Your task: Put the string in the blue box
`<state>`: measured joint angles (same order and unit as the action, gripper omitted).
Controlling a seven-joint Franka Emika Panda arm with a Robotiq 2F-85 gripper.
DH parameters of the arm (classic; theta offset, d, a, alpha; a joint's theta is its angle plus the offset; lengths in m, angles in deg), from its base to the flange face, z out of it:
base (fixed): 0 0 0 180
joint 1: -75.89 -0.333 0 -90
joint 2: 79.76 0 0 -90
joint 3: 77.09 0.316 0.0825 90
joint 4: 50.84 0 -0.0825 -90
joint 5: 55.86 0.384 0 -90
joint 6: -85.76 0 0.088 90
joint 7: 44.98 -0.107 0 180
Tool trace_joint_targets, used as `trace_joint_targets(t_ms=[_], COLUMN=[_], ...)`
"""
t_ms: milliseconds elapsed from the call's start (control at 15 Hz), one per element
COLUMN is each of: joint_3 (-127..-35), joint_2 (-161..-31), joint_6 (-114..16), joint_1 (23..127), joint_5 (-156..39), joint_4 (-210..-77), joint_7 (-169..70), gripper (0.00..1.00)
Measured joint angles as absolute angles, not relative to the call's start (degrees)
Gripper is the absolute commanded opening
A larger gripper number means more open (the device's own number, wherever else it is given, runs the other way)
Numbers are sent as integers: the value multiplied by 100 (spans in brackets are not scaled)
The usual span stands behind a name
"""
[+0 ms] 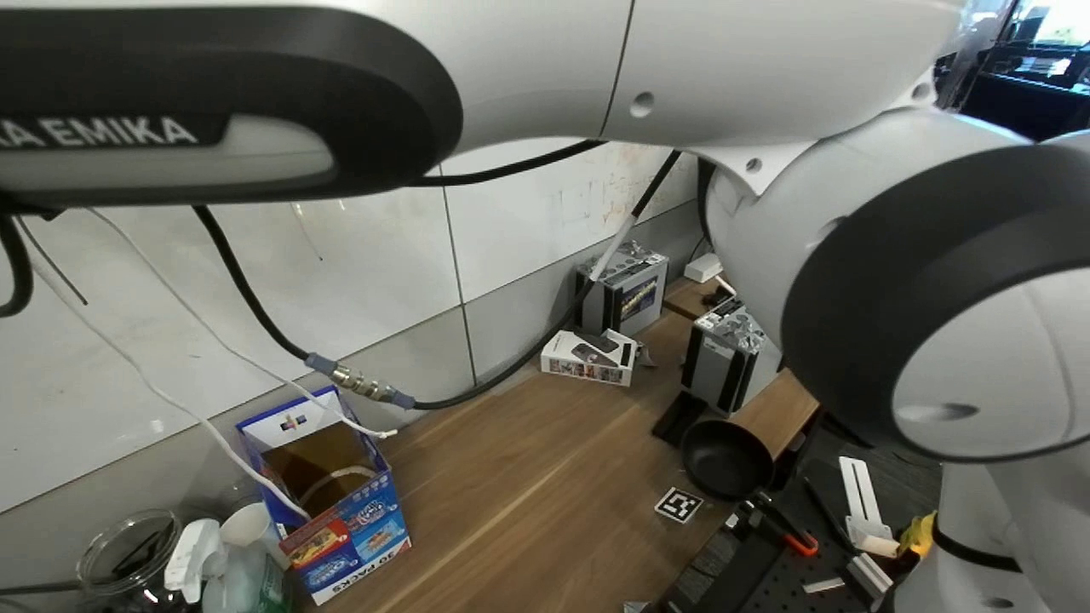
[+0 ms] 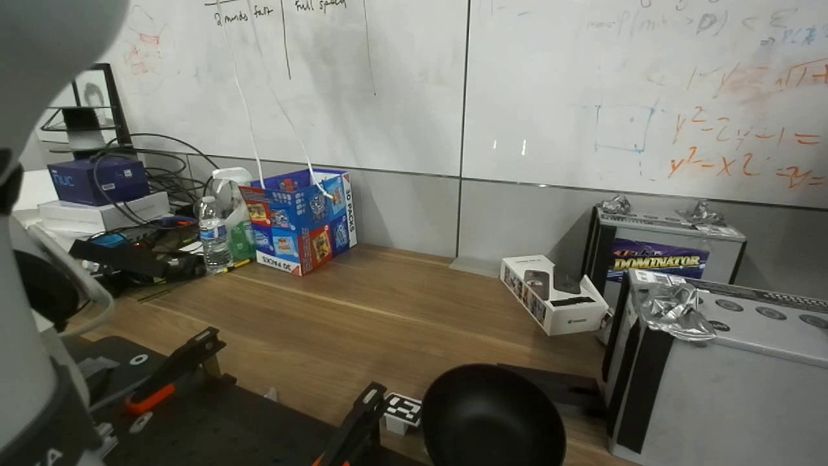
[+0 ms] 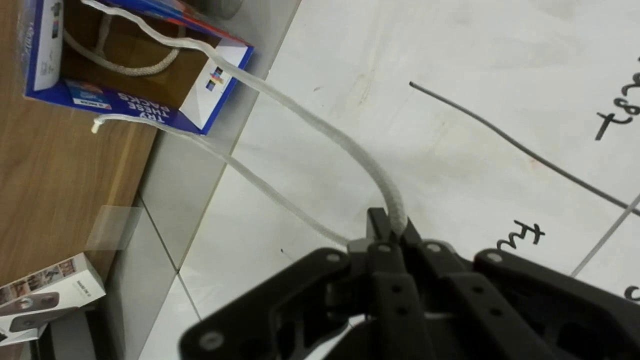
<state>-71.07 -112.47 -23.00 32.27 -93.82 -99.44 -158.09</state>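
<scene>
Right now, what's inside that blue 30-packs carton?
White cord curls inside the blue 30-packs carton. A side wall and the strand above hide parts of it, and anything beneath.

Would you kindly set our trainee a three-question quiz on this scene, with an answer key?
1. Short answer: what colour is the inside of the blue box?
2. Multiple choice: what is the pincer gripping? A) a black cable; B) the string; C) a spray bottle.
3. True or false: the whole string lies inside the blue box.

Key:
1. Brown, as the wrist view shows.
2. B; the pincer is closed on the string.
3. False; part of it curls inside, but one end is outside.
</scene>
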Motion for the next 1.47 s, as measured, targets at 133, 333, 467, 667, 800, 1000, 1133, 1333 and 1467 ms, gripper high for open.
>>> trace_joint_targets(t_ms=[133,333,467,667,800,1000,1133,1333,1467], joint_3=[-7071,-7013,-6956,-6837,-6758,-6667,-6643,-6634,-6631], joint_2=[-11368,-11568,-11741,-12071,-12305,-12630,-12812,-13033,-13161], joint_6=[-2302,-2326,-2360,-2462,-2522,-2593,-2603,-2603,-2601], joint_1=[3202,3275,3396,3643,3810,4016,4116,4244,4328], joint_5=[-9326,-8999,-8735,-8308,-8067,-7818,-7723,-7675,-7669], joint_4=[-9896,-9894,-9900,-9916,-9921,-9927,-9932,-9938,-9947], joint_7=[-15809,-15805,-15797,-15736,-15653,-15543,-15499,-15438,-15374], gripper=[1,1,1,1,1,1,1,1,1])
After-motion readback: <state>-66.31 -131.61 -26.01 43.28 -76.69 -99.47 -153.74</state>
